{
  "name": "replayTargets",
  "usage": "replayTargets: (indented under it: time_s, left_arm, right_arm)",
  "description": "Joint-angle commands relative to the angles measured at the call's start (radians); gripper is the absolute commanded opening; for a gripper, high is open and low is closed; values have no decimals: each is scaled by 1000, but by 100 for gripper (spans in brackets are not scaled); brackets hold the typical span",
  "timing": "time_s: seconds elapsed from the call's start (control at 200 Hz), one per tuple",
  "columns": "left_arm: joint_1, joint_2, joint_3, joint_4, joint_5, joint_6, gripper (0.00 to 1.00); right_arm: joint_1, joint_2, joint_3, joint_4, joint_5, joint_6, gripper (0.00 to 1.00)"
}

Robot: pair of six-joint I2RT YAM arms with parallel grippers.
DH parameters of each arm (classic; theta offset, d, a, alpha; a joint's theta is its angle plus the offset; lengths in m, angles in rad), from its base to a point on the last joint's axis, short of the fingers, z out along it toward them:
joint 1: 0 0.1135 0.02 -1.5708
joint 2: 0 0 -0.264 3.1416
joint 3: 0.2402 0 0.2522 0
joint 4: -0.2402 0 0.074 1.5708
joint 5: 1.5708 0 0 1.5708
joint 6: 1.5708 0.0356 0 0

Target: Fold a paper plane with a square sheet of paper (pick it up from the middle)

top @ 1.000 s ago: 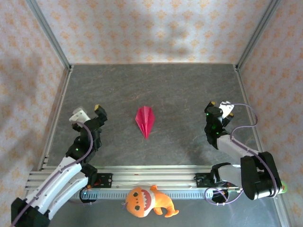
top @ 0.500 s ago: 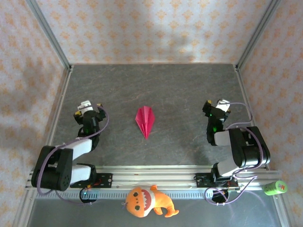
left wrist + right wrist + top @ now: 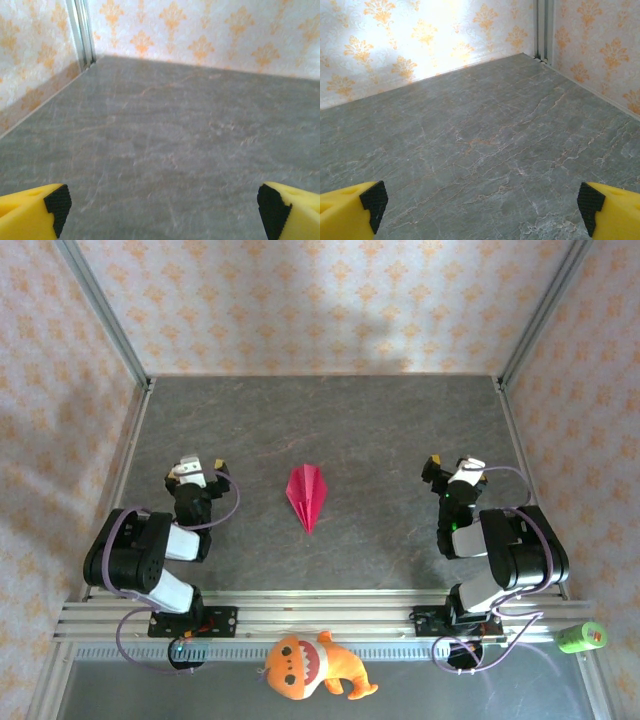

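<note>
**Both claws released, paper plane lying alone mid-bench**

The paper plane [image 3: 307, 495] lies flat on the grey stone-patterned bench [image 3: 380, 420], roughly midway between the two arms. It is a slim magenta-pink dart with a crease down its middle. Its broader end faces the far wall and its sharp point aims toward the near edge. Nothing touches it.

The left claw [image 3: 200, 468] sits low over the bench on the left side, well apart from the plane, with its arm folded back toward its base. In the left wrist view the claw [image 3: 165, 207] is spread wide. Its yellow fingers [image 3: 30, 212] with black pads stand at the two lower corners, and bare bench lies between them.

The right claw [image 3: 450, 470] is on the opposite side, also well apart from the plane, with its arm likewise folded close to its base. In the right wrist view the claw [image 3: 482, 202] is equally released. Its yellow fingers [image 3: 345, 210] are far apart, and there is grey bench surface between the pads.

An orange plush toy [image 3: 312, 666] lies in front of the mounting rail, near the bottom centre of the top view. A small green cylinder [image 3: 582, 637] rests at the lower right, beside the right arm's base.
</note>
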State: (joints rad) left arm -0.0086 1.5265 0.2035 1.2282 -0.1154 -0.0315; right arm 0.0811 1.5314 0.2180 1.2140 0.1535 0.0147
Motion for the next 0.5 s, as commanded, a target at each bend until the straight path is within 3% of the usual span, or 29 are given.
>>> replayTargets:
  time_s: [0.0,0.045,0.495]
  left_arm:
    - [-4,2,13,59,3,15,99]
    - [-5,-18,32,-7,3,10,99]
    - [-21,-10,34,4,-12,25,99]
  right_arm:
    - [-8,-2,3,52,48,12,100]
    - [-9,-5,3,50,49,13,100]
    - [-8,-5,4,52,49,13,100]
